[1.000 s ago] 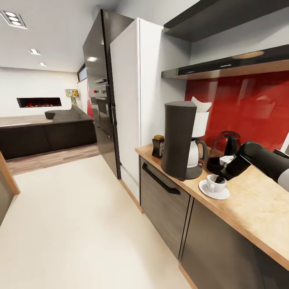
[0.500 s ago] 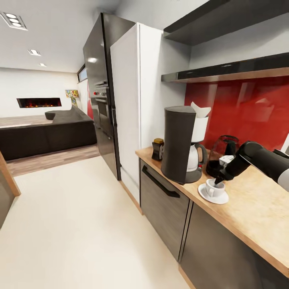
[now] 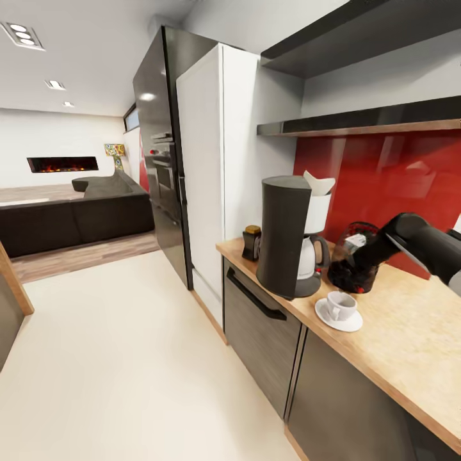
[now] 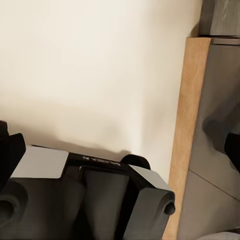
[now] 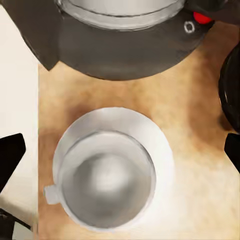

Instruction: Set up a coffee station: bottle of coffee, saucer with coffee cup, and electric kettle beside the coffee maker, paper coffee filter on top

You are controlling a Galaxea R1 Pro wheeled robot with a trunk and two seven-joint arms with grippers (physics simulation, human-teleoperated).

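head: small white ceramic coffee cup (image 3: 341,305) sits on flat round white saucer (image 3: 338,315) on tan wood-look counter (image 3: 410,333), just beside tall dark grey coffee maker (image 3: 287,237); right end effector (image 3: 354,272) above it, grip state unclear | right wrist: fingertips (image 5: 10,152) spread wide, empty, cup (image 5: 106,181) centred below

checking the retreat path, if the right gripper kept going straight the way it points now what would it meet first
Most likely the coffee cup, which sits on the saucer right in line with the right gripper. The gripper is open and looks raised above it, though depth is hard to judge.
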